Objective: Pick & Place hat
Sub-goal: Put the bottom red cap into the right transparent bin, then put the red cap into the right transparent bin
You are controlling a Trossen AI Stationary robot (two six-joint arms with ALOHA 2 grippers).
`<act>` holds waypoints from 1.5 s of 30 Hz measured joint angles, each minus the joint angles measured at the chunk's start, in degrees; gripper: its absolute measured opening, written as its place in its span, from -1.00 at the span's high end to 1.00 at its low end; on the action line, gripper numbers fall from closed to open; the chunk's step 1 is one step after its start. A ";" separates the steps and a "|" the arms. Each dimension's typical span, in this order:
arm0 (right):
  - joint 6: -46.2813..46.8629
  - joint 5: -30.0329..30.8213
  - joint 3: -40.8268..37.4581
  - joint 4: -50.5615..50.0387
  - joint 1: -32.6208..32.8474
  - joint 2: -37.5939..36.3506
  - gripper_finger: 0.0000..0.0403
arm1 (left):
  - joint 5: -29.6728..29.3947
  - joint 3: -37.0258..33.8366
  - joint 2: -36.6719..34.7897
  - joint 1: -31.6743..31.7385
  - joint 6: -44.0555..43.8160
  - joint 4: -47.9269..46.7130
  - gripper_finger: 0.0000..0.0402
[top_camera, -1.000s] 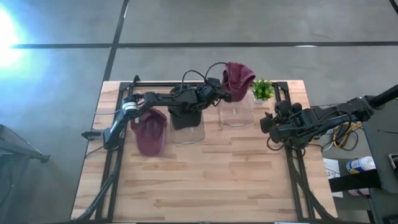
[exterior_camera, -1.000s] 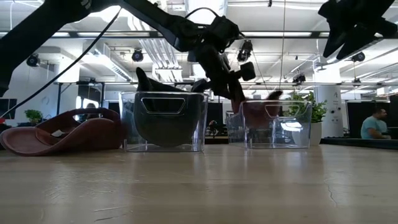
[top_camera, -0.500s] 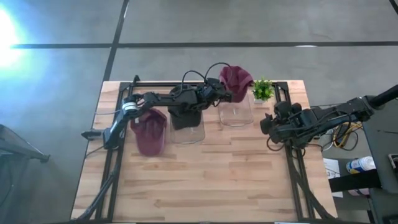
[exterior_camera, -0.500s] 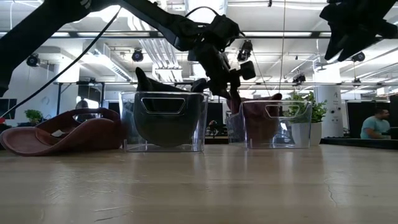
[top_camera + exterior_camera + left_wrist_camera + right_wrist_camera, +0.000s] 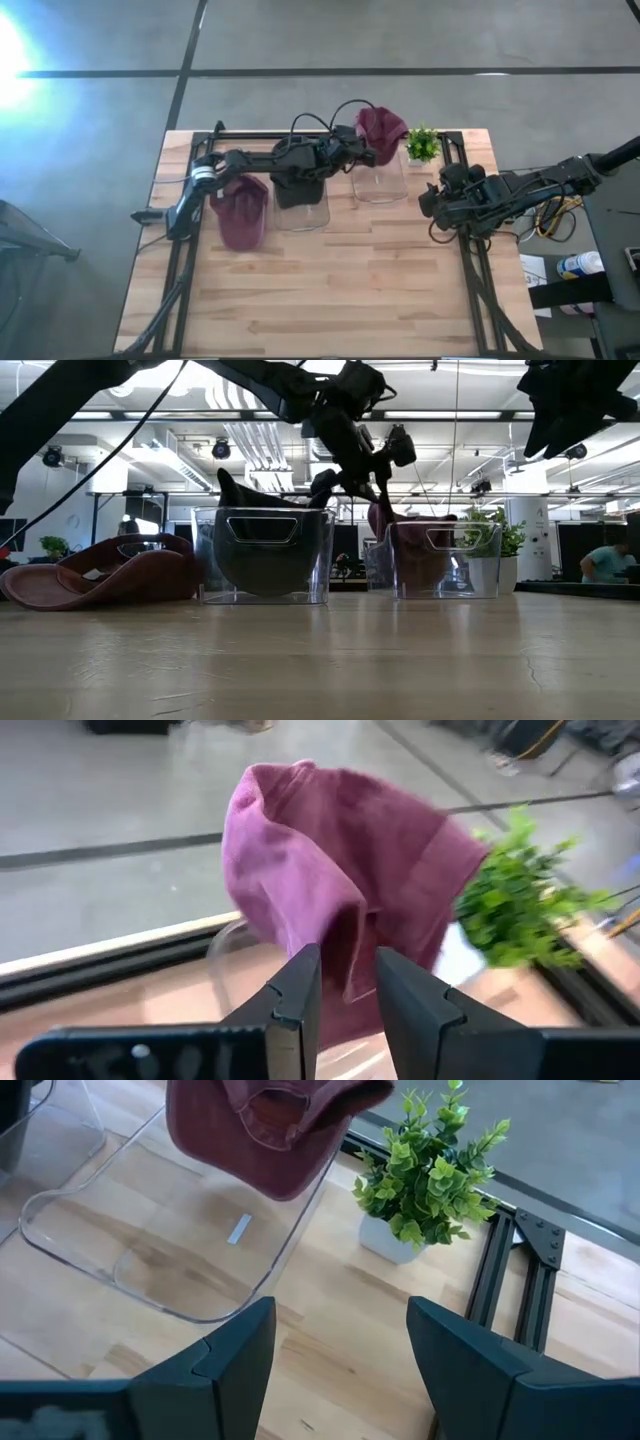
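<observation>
High view: maroon hat (image 5: 381, 125) draped over clear bin's (image 5: 380, 182) far rim.

White glare blooms far left of the pale wooden slatted worktop (image 5: 330, 290); bright ceiling striplights (image 5: 480, 415) silhouette the arms; the green leafy potted plant (image 5: 520, 900) blurs.
</observation>
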 joint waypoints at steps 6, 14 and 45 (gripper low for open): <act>-0.09 -0.11 0.00 -0.07 0.00 -0.54 -0.11 | -1.59 0.24 -1.10 0.03 -6.12 -10.45 0.55; -2.64 -0.39 0.20 -0.22 0.00 -1.84 -0.11 | 0.75 0.35 -4.15 -2.50 -7.92 -15.13 0.55; -8.77 -4.73 -0.22 -0.02 -0.09 -2.97 -0.11 | 4.14 -0.76 -13.45 -27.73 -9.26 -71.56 0.55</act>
